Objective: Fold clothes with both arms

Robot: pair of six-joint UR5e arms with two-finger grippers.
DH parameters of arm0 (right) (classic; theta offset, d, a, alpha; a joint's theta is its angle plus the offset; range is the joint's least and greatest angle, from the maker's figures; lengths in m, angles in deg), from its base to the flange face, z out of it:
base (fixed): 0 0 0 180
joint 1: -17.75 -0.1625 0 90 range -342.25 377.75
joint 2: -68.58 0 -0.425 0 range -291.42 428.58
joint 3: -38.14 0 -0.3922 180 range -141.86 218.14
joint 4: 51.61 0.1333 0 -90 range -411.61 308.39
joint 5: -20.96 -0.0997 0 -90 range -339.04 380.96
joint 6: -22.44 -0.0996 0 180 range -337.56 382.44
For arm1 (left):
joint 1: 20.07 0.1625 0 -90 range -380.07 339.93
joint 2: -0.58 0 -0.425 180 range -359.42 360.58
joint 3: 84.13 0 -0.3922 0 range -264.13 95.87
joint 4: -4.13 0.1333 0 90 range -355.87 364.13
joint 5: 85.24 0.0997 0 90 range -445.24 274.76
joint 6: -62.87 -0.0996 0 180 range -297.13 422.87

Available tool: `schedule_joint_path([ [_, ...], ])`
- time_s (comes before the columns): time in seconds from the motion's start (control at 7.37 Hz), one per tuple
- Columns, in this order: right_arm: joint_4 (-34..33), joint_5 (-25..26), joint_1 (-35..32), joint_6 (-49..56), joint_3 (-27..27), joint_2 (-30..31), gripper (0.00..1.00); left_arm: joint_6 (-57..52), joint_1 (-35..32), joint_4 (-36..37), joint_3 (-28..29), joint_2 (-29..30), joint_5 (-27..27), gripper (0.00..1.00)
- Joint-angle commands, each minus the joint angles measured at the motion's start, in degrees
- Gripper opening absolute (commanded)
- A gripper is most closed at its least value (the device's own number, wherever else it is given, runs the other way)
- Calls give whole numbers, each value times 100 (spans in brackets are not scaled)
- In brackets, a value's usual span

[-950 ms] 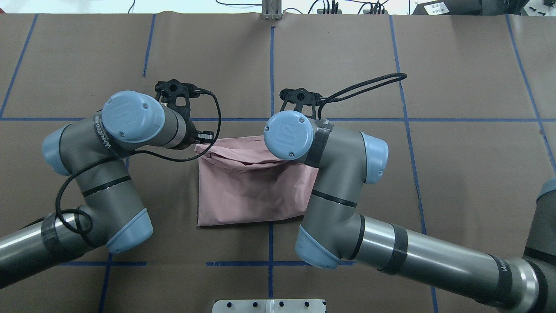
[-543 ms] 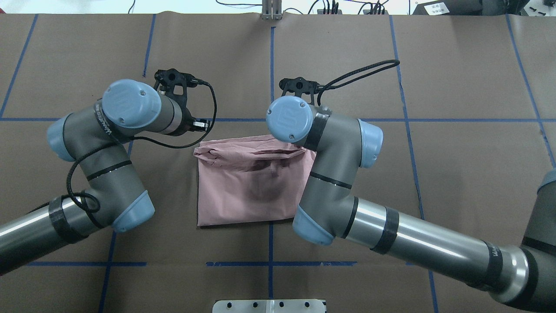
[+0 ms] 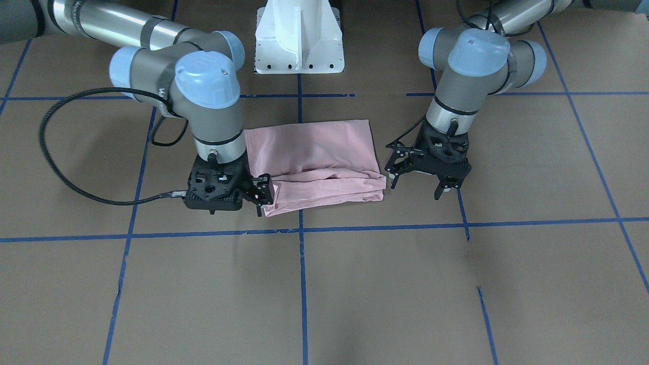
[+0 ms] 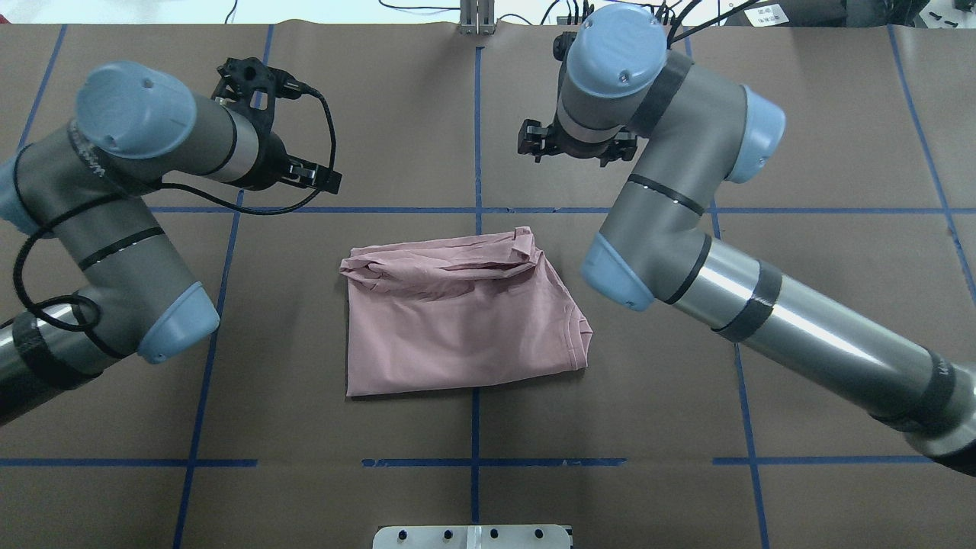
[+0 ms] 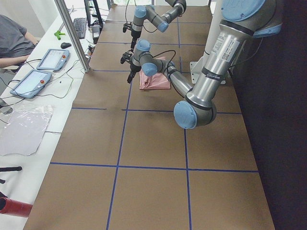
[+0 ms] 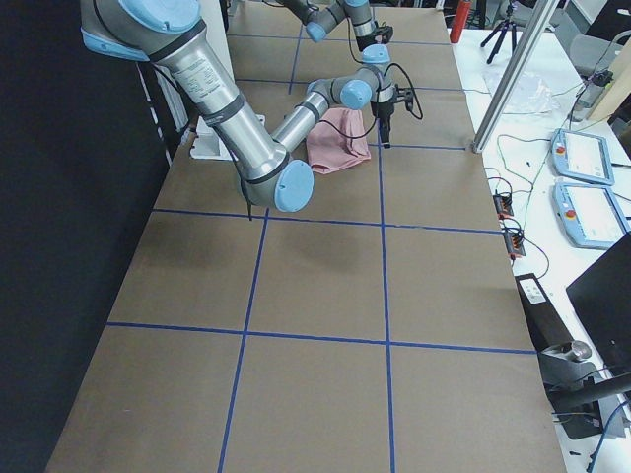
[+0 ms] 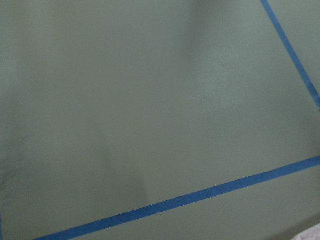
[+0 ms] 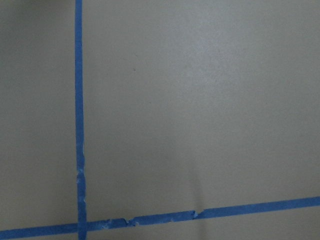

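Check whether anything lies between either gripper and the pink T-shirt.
Nothing visible does. The T-shirt lies folded on the brown table, with the left gripper and right gripper at opposite ends and only bare tabletop around.

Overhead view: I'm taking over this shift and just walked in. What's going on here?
The robot is folding a pink T-shirt with both arms. It lies folded in a rough rectangle on the brown table, bunched along one edge. The left tool is open and empty beside it; the right tool is at its other end.
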Motion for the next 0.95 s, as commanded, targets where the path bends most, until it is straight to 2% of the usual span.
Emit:
schedule_joint_path([
  [0.0, -760, -785, -1105, 1833, -952, 832, 100, -1269, -766, 838, -950, -551, -501, 100],
  [0.14, -894, -1216, -1781, 2861, -1122, 1307, 100, -2138, -1397, 1138, -1076, -754, -826, 100],
  [0.41, -922, -1657, -2960, 4532, -1063, 2221, 100, -4186, -2837, 1281, -1008, -1420, -1328, 100],
  [0.54, -887, -1859, -3288, 4724, -1089, 2739, 100, -4290, -3566, 1264, -877, -2016, -1469, 100],
  [0.68, -826, -1801, -3387, 4726, -1063, 3327, 100, -4265, -3817, 1238, -614, -2387, -1514, 100],
  [0.81, -808, -1774, -3701, 4726, -801, 3524, 100, -4273, -3863, 1185, -151, -2530, -1497, 100],
])
